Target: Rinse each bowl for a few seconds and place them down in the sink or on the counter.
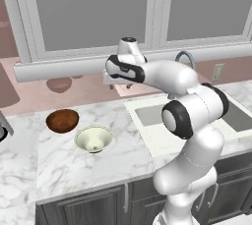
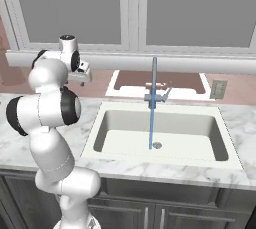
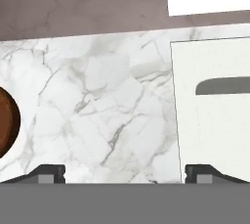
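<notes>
Water running, both bowls waiting on the tabletop

I am hovering my gripper [image 3: 125, 174] above the marble tabletop [image 1: 123, 155] with its fingertips spread wide apart and nothing between them, between the bowls and the sink [image 2: 160, 133]. The faucet [image 2: 154, 80] is pouring a thin stream of water [image 2: 151, 123] into the basin near the drain. The dark reddish-brown bowl [image 1: 62, 120] and the pale cream bowl [image 1: 93, 138] are sitting upright just beside each other on the tabletop, left of the sink; in my hand view the brown one [image 3: 7, 127] is peeking in at the left edge. Judging from this, I am looking at two bowls not yet rinsed: each needs lifting, holding under the stream and setting down.
</notes>
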### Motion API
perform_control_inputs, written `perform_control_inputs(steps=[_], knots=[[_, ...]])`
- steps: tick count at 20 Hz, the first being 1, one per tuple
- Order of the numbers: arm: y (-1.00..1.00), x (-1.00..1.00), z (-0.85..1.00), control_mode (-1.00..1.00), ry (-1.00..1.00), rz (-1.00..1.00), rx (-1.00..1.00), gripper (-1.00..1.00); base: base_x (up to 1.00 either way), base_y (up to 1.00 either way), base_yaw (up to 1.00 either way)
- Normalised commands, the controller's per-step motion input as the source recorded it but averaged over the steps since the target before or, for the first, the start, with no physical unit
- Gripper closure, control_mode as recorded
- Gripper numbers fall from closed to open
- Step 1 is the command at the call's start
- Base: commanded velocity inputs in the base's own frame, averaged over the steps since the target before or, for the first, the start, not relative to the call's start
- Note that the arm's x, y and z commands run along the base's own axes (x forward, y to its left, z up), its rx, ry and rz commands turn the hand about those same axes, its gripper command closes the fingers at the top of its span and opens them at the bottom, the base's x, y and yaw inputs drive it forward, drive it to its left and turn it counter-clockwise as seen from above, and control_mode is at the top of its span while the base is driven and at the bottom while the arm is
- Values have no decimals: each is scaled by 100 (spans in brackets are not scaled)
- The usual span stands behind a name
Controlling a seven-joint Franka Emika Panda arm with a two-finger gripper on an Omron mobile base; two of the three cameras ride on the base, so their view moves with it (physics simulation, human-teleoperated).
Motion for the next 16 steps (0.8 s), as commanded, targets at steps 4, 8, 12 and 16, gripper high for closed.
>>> perform_control_inputs(steps=[4, 8, 12, 16], knots=[[38, -8, -9, -100, 11, -2, 1, -100, 0, 0, 0], [36, -16, -17, -100, 6, -2, 0, -100, 0, 0, 0], [36, -17, -20, -100, 3, -1, 0, -100, 0, 0, 0], [38, -11, -22, -100, 1, 0, 0, -100, 0, 0, 0]])
